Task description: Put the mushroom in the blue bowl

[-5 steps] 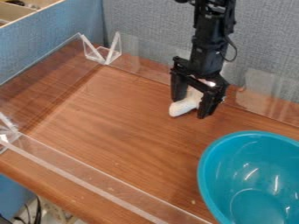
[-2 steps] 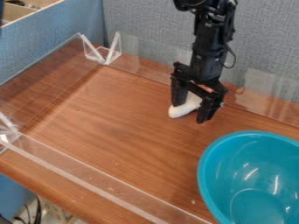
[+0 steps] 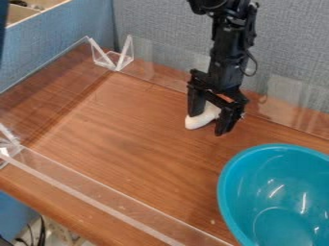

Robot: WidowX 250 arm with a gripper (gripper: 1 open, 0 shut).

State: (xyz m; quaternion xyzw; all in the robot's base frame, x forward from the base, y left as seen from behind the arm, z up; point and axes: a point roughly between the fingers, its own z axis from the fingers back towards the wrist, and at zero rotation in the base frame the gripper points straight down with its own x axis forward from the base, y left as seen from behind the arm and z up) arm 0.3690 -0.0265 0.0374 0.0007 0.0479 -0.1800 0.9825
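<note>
The mushroom (image 3: pixel 201 119) lies on the wooden table, its cream-white stem showing and its cap mostly hidden behind the black fingers. My gripper (image 3: pixel 213 117) points straight down over it, open, with one finger on each side of the mushroom and the tips close to the tabletop. Whether the fingers touch the mushroom I cannot tell. The blue bowl (image 3: pixel 278 197) is a large glossy teal bowl at the front right corner, empty, a short way in front of the gripper.
A low clear plastic wall (image 3: pixel 77 183) borders the wooden table (image 3: pixel 115 125) along the front and left. A blue fabric partition (image 3: pixel 58 48) stands at the back left, with clear plastic brackets (image 3: pixel 113 55) near it.
The gripper has sunk slightly around the mushroom and stays open. The mushroom and the bowl have not moved.
</note>
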